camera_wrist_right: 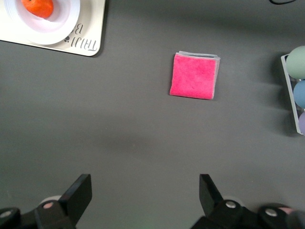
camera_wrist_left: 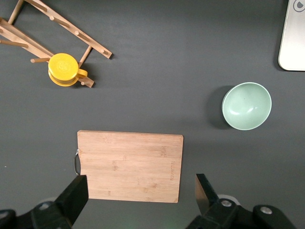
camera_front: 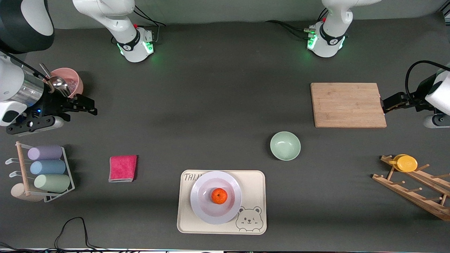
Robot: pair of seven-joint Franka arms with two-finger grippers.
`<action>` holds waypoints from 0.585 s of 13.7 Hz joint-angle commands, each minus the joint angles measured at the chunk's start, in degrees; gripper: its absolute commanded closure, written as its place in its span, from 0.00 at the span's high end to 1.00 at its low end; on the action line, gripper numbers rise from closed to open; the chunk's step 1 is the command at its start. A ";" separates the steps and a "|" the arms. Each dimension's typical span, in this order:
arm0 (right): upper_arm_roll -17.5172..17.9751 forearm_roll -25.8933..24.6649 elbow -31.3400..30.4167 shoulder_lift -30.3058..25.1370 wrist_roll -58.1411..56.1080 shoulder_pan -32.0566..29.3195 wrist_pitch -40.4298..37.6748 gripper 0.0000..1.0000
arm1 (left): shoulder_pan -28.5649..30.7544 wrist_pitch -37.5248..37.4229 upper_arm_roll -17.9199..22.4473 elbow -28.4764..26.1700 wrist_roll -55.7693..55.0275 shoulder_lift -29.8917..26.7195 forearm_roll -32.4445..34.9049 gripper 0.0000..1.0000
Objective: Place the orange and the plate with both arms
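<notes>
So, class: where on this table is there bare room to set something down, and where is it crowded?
Free: the wide dark stretch between the pink folded cloth, the mint-green bowl and the bamboo cutting board. Crowded: the cream bear tray, filled by the lavender-white plate holding the orange, and both table ends, with the cup rack and wooden peg rack.

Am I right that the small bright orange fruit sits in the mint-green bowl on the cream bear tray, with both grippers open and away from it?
Not quite: the small bright orange fruit sits on the pale lavender-white plate on the cream bear tray, as the front view shows. The mint-green bowl stands empty on the table, farther from the camera. Both the left gripper and the right gripper are open, away from it.
</notes>
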 commanded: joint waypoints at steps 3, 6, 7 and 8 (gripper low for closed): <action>0.41 -3.01 -1.03 -2.88 -0.83 -2.71 -3.07 1.00 | -0.16 0.04 -0.03 1.07 0.39 0.54 0.84 1.00; 0.85 -3.19 -0.94 -2.88 -1.45 -4.12 -3.08 1.00 | -0.16 0.04 0.06 1.07 0.39 0.63 0.84 1.00; 0.85 -3.19 -0.94 -2.80 -1.45 -4.12 -3.08 1.00 | -0.16 0.04 0.06 1.07 0.39 0.63 0.84 1.00; 0.32 -3.19 -0.94 -2.80 -1.45 -3.85 -3.08 1.00 | -0.16 0.04 0.06 1.07 0.39 0.63 0.84 1.00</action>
